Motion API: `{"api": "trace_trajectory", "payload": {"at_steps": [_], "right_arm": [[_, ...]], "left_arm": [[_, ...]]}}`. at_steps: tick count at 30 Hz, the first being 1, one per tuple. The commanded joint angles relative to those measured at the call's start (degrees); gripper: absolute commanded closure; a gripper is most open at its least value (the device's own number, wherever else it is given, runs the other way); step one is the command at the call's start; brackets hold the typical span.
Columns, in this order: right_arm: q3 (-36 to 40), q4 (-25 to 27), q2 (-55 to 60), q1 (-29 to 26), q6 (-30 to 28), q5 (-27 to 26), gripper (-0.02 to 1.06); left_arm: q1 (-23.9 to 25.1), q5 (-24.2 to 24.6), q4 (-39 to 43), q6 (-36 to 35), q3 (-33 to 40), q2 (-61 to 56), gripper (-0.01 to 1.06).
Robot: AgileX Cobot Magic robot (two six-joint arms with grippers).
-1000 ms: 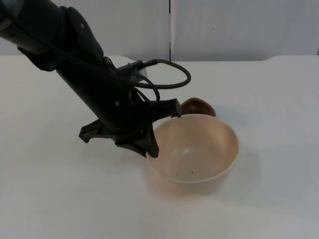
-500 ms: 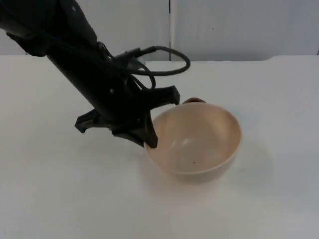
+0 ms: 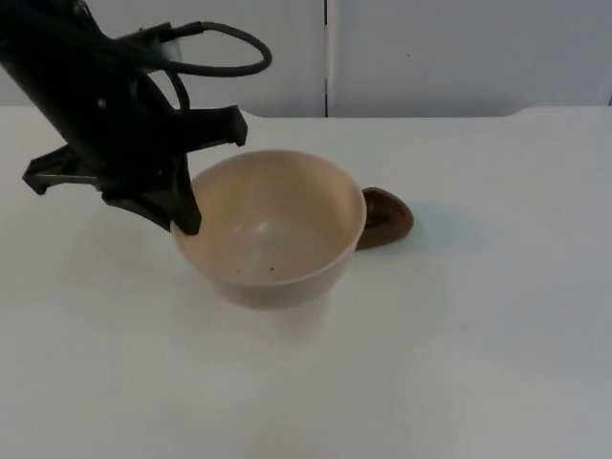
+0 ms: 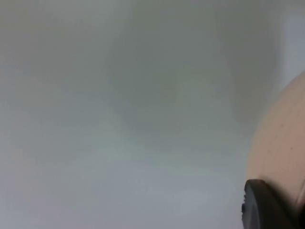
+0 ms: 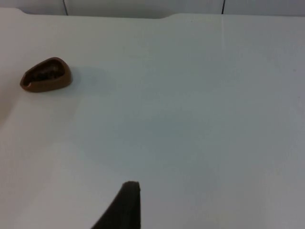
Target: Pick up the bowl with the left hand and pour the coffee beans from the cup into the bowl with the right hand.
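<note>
While the left hand [image 3: 182,206] is clamped on the rim of the one beige bowl [image 3: 271,227], holding it just above the white counter [image 3: 478,335], pouring is not yet begun. One brown cup [image 3: 384,216] of coffee beans [image 5: 46,75] sits beside it. The right hand [image 5: 125,206] waits apart, empty, whether its grip is open or closed impossible to judge.

From my station I see the bowl [image 3: 271,227] held up over the table [image 3: 497,316], left of centre, with the left gripper [image 3: 182,206] at its left rim. The cup [image 3: 383,217] sits on the table just to the bowl's right, partly behind its rim. In the right wrist view the cup [image 5: 46,75] stands well apart from the right gripper's fingertip [image 5: 127,200].
</note>
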Motion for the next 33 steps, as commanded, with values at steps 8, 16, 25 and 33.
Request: {"api": "trace_trajectory", "payload": {"at_steps": [8, 16, 25, 33], "right_arm": [[0.13, -0.35, -0.22, -0.30, -0.62, -0.20, -0.01], [0.13, -0.35, -0.22, -0.30, -0.62, -0.20, -0.01], [0.13, -0.35, -0.22, -0.30, -0.62, -0.20, -0.01], [0.13, 0.01, -0.22, -0.30, -0.62, -0.20, -0.01]], "left_arm": [[0.15, 0.47, 2.14, -1.03, 3.43, -4.38, 1.00], [0.15, 2.69, 2.54, -0.65, 3.43, -4.58, 1.00], [0.18, 4.06, -3.01, -1.82, 3.43, -4.58, 1.00], [0.05, 3.95, 4.18, -14.85, 3.52, -4.58, 1.00]]}}
